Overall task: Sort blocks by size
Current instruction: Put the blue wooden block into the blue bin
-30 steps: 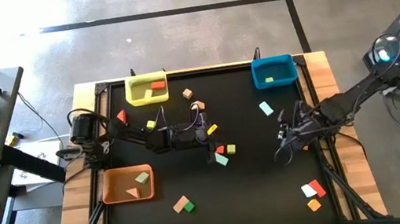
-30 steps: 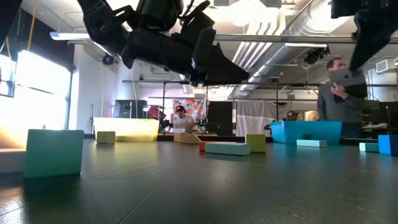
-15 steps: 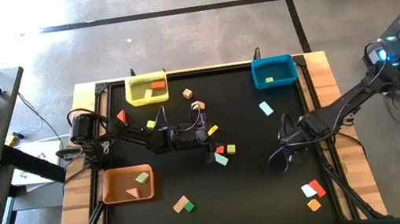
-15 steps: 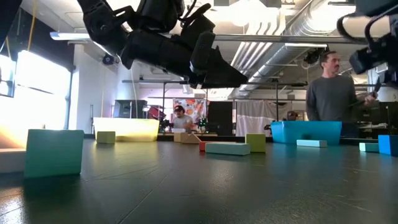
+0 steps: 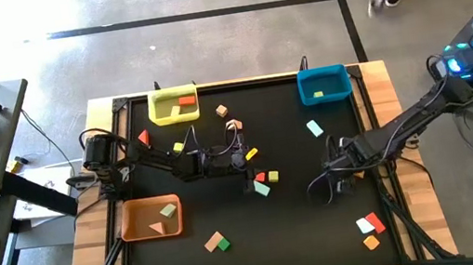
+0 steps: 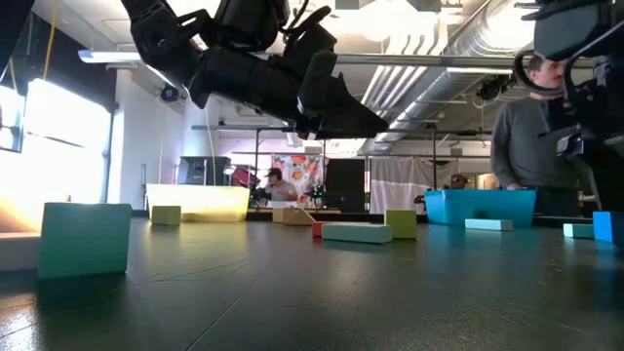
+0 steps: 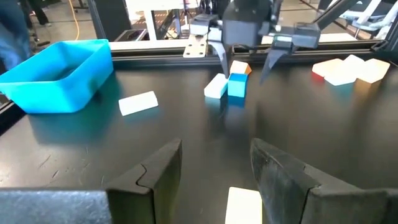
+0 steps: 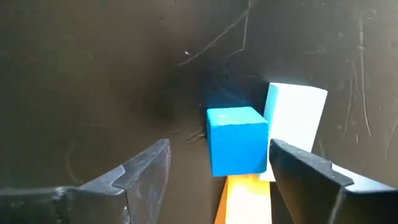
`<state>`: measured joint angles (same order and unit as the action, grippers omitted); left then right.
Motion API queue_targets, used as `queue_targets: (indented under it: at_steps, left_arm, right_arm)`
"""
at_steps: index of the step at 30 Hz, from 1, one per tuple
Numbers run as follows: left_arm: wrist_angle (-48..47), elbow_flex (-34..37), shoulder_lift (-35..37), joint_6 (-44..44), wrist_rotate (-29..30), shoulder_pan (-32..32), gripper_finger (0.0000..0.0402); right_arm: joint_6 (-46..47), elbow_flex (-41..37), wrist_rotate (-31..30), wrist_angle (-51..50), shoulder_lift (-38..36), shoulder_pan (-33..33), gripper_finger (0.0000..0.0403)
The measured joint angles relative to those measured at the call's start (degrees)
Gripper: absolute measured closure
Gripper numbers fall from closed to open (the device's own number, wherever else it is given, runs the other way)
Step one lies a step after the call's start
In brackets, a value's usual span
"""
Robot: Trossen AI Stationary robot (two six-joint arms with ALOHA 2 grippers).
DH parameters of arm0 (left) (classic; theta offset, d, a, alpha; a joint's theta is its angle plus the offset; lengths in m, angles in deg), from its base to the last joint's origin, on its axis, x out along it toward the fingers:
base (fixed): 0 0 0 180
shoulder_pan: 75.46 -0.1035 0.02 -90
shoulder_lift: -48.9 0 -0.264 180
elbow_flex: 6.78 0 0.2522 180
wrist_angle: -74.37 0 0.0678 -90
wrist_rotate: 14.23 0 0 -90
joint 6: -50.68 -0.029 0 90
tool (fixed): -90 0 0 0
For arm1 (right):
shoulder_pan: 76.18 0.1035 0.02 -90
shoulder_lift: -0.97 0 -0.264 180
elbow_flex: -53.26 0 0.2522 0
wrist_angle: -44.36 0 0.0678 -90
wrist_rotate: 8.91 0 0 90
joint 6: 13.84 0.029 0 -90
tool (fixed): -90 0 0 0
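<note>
My right gripper points down, open, over a cluster of blocks at the table's right. The cluster is a blue cube, a pale mint block and an orange block, all resting flat on the mat. In the left wrist view its fingers stand on either side of the blue cube, just above it. My left gripper hangs open above mid-table, well clear of the mat in the low view. A pale block lies on the mat below it.
A yellow bin stands at the far left, a blue bin at the far right and an orange bin at the near left. Loose blocks lie at mid-table, near the front and at the near right.
My right gripper has come down toward the mat and moved toward the table's left and near edges, rolling about its own axis. Its fingers stand wider apart now. The blocks have not moved.
</note>
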<state>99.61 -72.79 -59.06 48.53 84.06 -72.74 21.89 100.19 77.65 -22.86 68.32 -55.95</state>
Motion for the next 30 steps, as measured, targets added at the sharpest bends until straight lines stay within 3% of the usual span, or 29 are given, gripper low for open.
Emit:
queue_targets:
  at_steps: [10, 17, 22, 25, 30]
  left_arm:
    - [-0.1, 0.0, 0.0, 0.0, 0.0, 0.0, 0.0222]
    - [-0.1, 0.0, 0.0, 0.0, 0.0, 0.0, 0.0222]
    - [-0.1, 0.0, 0.0, 0.0, 0.0, 0.0, 0.0222]
    - [-0.1, 0.0, 0.0, 0.0, 0.0, 0.0, 0.0222]
    - [-0.2, 0.0, 0.0, 0.1, 0.0, 0.2, 0.0222]
  right_arm:
    - [-7.6, 0.0, 0.7, 4.1, 6.7, 0.0, 0.0182]
    - [-5.6, 0.0, 5.1, 5.5, 7.5, 0.0, 0.0276]
    - [-9.0, 0.1, 7.4, 17.4, 5.7, 0.0, 0.0276]
    - [-13.7, 0.1, 0.3, 26.0, 4.5, -1.4, 0.0276]
    - [-14.5, 0.1, -19.5, 31.1, 2.2, -9.9, 0.0276]
